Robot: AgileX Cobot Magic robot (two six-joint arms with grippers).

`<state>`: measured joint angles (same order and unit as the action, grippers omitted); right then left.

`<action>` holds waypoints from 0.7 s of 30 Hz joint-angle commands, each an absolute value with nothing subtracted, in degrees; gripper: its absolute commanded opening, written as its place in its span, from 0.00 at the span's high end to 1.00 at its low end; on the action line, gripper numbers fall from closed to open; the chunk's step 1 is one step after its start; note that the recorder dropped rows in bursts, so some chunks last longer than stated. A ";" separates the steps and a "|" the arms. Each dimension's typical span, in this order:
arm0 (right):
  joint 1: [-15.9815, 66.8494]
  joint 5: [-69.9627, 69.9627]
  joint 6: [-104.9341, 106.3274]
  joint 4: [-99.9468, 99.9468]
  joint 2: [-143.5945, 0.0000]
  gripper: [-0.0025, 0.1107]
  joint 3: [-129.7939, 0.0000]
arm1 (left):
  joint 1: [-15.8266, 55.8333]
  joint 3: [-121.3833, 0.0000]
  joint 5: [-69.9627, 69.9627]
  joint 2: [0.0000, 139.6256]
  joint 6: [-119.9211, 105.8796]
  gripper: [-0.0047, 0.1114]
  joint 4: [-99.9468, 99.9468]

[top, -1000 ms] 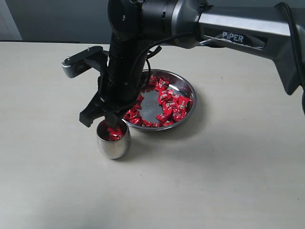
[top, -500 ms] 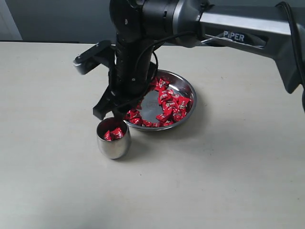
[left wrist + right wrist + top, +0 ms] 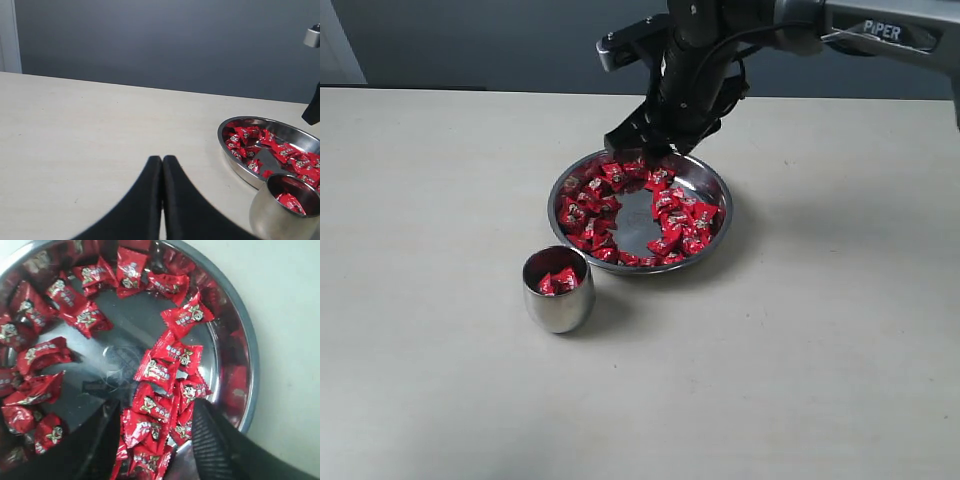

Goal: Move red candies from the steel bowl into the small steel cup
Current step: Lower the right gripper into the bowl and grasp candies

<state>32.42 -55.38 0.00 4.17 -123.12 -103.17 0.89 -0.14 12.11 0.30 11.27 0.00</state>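
Observation:
The steel bowl sits mid-table with many red candies ringed around its bare centre. In front of it to the left stands the small steel cup, holding a few red candies. My right gripper hangs open just above the bowl's far rim with nothing between its fingers. The right wrist view looks straight down into the bowl; the open gripper straddles a heap of candies. My left gripper is shut and empty, high over bare table left of the bowl and cup.
The pale tabletop spreads around the bowl and cup. A dark grey wall runs behind the table's far edge. The right arm reaches in from the upper right.
My right gripper opened over the cup, left candy in it, then rose and swung back and right to the bowl's far rim. The cup and bowl have not moved.

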 commanded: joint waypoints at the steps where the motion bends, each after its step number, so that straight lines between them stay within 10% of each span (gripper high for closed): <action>1: 32.04 -53.50 0.00 3.74 -126.70 0.58 -103.16 | 1.25 0.00 11.80 0.00 11.45 0.96 0.00; 17: 32.04 -46.70 0.00 4.99 -134.01 0.59 -103.16 | 1.25 0.00 11.80 0.00 11.45 0.96 0.00; 21: 32.04 -46.44 0.00 6.30 -134.01 0.71 -103.16 | 1.25 0.00 11.80 0.00 11.45 0.96 0.00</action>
